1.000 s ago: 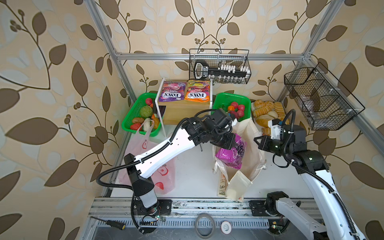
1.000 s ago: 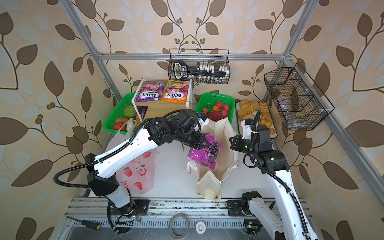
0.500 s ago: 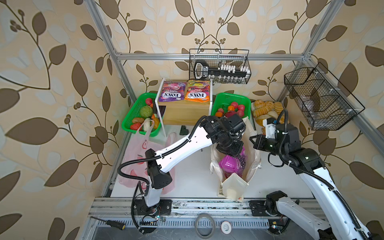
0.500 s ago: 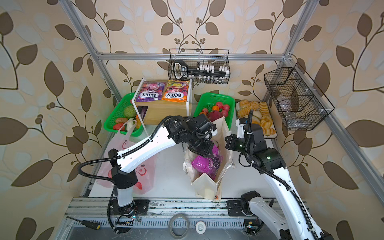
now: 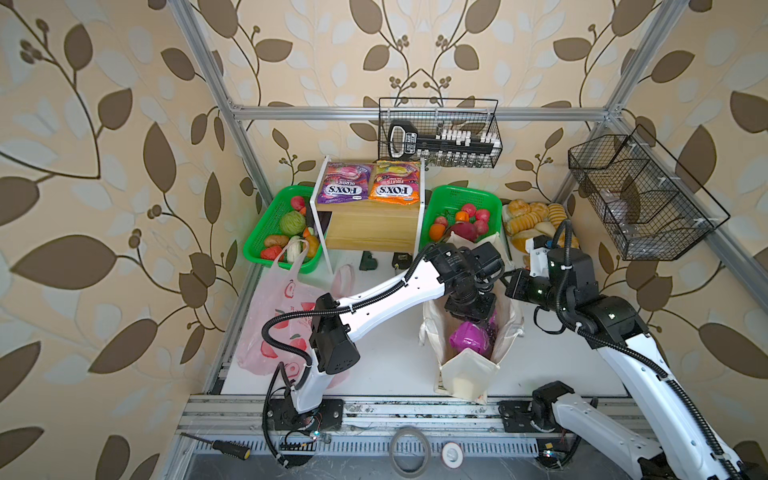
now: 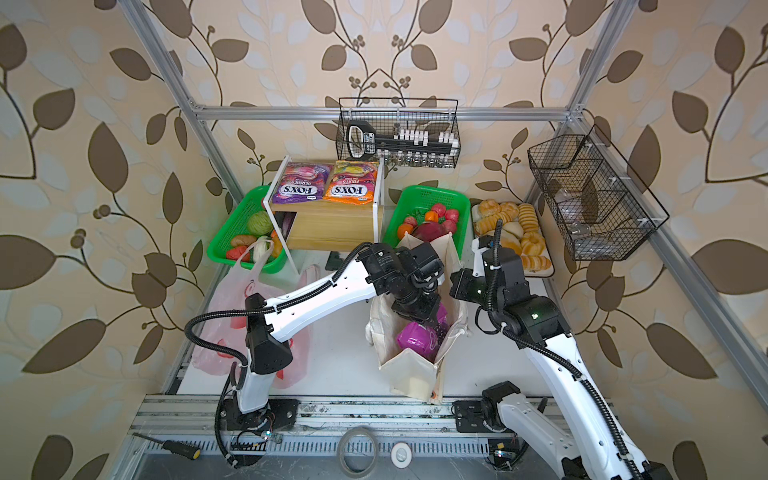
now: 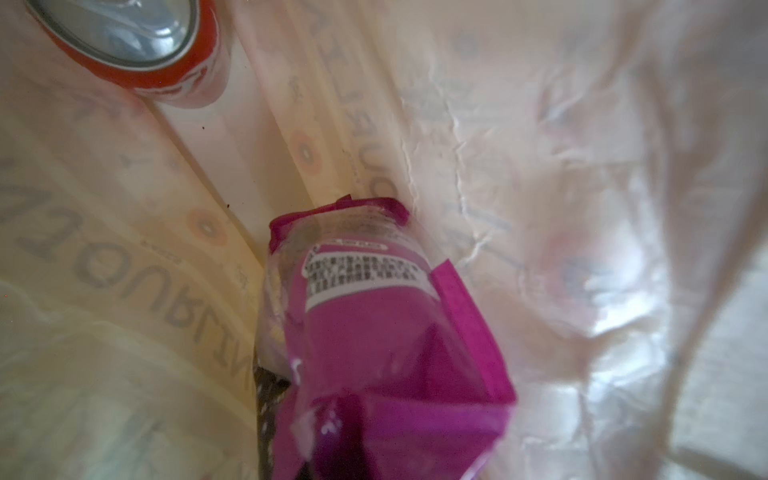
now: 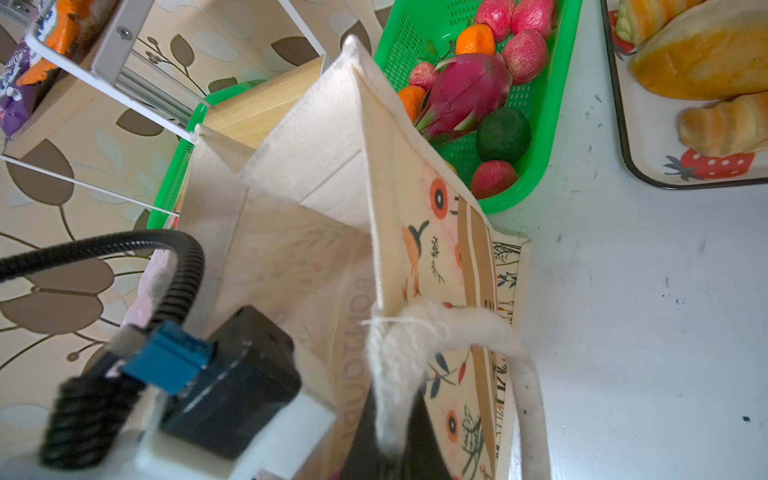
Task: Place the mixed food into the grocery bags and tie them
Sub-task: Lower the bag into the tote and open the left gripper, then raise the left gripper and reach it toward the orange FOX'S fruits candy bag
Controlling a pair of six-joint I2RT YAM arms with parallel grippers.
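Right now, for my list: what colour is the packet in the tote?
The packet is magenta-purple, clearest in the left wrist view.

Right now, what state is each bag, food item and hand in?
Canvas tote: upright, mouth open.
Magenta packet: inside the tote, on end.
Red cola can: upright at the tote's bottom.
Pink plastic bag: lying slack on the table, untied.
Orange FOX'S packet: on the wooden shelf.
Dragon fruit: in the green basket.
Left hand: inside the tote's mouth; open or shut unclear.
Right hand: shut on the tote's rope handle.
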